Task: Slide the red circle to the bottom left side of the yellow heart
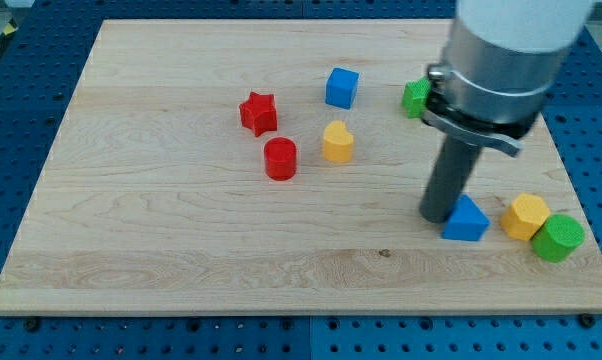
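A: Eyes on the red circle (280,159), sitting a little to the view's left of the board's middle. Just beside it to the view's right and slightly higher is the yellow heart (337,142), a narrow gap between the two.

B: And the red star (259,113) sits just above the circle, toward the view's top, apart from it. The blue cube (342,87) is above the heart.

A: Now the arm. My tip (440,214) is down on the desk (181,260), well over on the view's right, far from the circle and the heart.

B: It's right against the blue triangle (466,220), on that block's left side. Touching or just short of it, I can't tell.

A: Further right, a yellow hexagon-like block (527,216), and a green cylinder (558,238) touching it at the lower right.

B: One more green block (415,98) peeks out at the view's top, half hidden behind the arm's grey body (501,60), shape unclear.

A: The pincer? None shows on this arm, only the dark rod (451,180), so nothing spreads or pinches.
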`<action>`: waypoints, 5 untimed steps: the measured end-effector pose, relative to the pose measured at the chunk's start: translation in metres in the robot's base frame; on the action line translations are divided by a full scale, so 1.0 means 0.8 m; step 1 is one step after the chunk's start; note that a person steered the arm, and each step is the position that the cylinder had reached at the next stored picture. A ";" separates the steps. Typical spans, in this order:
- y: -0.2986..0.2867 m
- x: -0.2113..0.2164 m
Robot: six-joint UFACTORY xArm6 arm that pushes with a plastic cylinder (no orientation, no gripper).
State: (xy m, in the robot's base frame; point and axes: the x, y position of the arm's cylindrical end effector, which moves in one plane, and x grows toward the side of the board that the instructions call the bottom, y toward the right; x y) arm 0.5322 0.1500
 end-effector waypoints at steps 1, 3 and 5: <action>0.037 0.023; 0.013 0.029; -0.174 -0.007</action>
State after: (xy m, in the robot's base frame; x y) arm 0.5270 0.0108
